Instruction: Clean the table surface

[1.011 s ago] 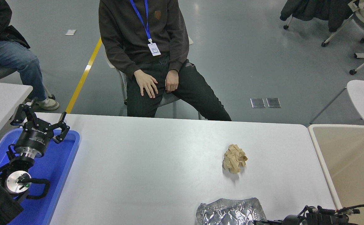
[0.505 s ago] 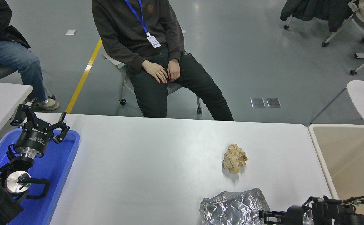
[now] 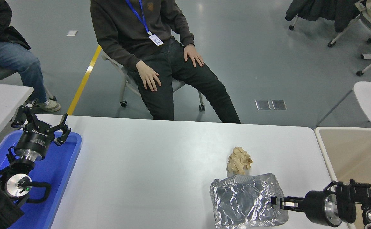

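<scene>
The table surface [image 3: 156,165] is a wide matte white top. A crumpled brown paper ball [image 3: 239,161] lies on it right of centre. Just in front of the ball is a crinkled silver foil tray [image 3: 246,200], tilted up with its open side facing the camera. My right gripper [image 3: 276,202] comes in from the lower right and is shut on the foil tray's right rim. My left gripper [image 3: 42,120] is parked at the lower left above the blue tray, with its fingers spread open and empty.
A blue plastic tray [image 3: 62,171] sits at the table's left end. A beige bin [image 3: 357,152] stands off the right edge. A smaller white table [image 3: 0,98] is at the far left. A person [image 3: 150,47] sits on a chair beyond the far edge.
My right gripper has moved up into view from the bottom edge with the foil tray, which tilted up and now hides the paper ball's lower edge. The seated person rolled back and moved both hands.
</scene>
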